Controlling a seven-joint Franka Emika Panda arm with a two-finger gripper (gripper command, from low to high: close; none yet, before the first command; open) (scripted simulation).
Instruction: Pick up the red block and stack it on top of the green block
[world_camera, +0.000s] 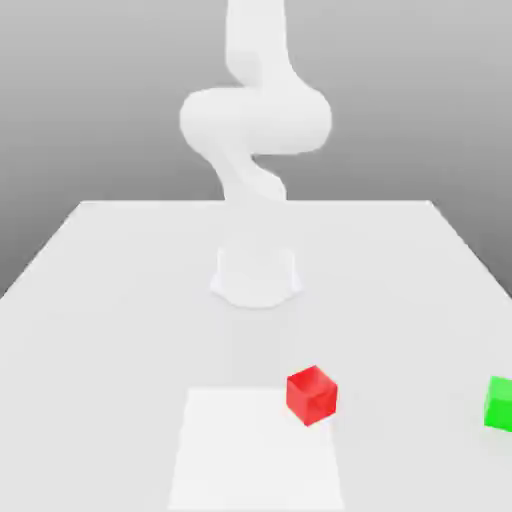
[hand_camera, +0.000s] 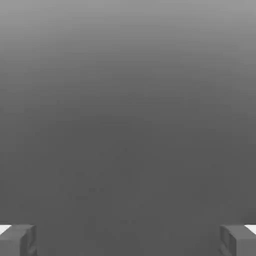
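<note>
- Green block (world_camera: 499, 403), cut off at the exterior view's right edge, sits well apart from the red block (world_camera: 312, 395).
- My arm (world_camera: 255, 120) rears upright over the table (world_camera: 120, 300).
- My gripper (hand_camera: 128, 240) stands wide apart, holding nothing.

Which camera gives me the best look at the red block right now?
The exterior view. There the red block sits in full on the white table, with the green block off to the exterior view's right. The hand view gives plain grey background between two open fingers, with nothing of the block.

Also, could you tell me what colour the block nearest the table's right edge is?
Bright green: the green block, seen best in the exterior view.
</note>
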